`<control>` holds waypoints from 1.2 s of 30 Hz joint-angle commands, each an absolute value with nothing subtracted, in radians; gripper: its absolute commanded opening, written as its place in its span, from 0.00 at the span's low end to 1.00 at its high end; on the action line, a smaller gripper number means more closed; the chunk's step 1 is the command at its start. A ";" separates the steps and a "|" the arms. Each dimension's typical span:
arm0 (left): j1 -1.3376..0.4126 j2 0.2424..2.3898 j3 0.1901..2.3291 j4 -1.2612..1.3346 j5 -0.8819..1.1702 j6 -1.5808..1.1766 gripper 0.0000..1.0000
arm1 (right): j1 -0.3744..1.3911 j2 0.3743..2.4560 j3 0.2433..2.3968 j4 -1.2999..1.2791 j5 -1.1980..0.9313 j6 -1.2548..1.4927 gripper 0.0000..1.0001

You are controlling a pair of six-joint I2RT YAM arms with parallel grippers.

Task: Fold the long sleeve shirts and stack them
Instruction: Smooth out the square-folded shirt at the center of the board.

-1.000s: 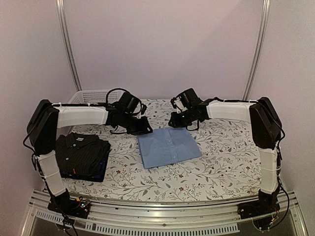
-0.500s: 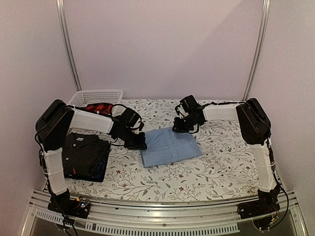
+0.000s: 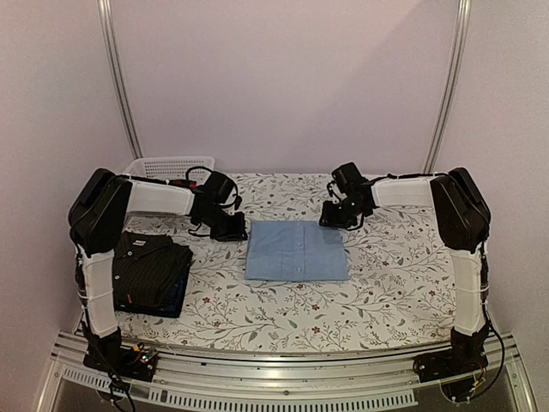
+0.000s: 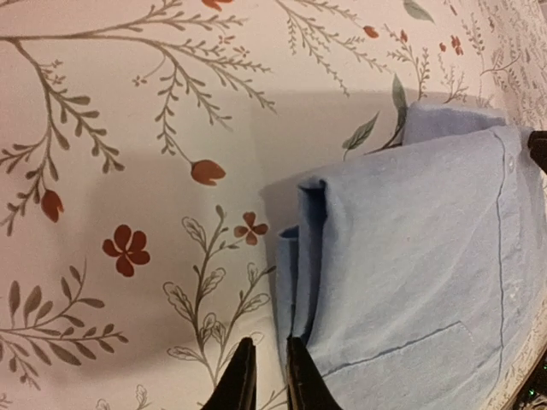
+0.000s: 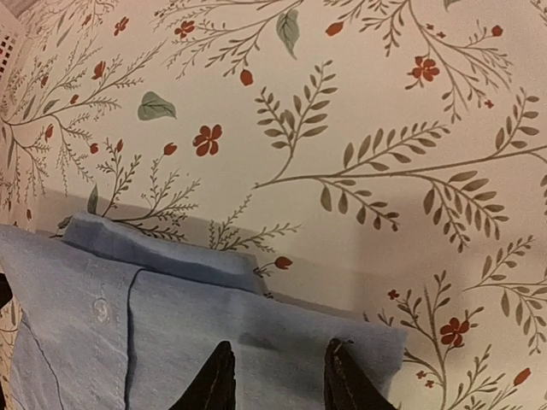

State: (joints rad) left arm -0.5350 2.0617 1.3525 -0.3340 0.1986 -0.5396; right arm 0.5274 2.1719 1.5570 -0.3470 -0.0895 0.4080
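At the blue shirt, left fingers nearly meet, right fingers gape.

Found light blue shirt folded to a flat rectangle, lying mid-table, collar toward the far edge, button placket facing up. Found black pinstriped shirt folded, collar uppermost, at the near left, well apart from the blue. Stacked squarely on dark navy shirt, seen only as a strip along the right edge.
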 commanded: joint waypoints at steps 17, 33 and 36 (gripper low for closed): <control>-0.550 2.116 1.561 -0.363 0.238 -0.528 0.13 | 0.507 2.112 1.555 -0.376 -0.060 0.404 0.22; -0.500 2.292 1.660 -0.396 0.266 -0.517 0.12 | 0.483 2.214 1.605 -0.397 -0.085 0.394 0.25; -0.499 2.269 1.650 -0.399 0.262 -0.513 0.12 | 0.490 2.169 1.595 -0.419 -0.046 0.387 0.28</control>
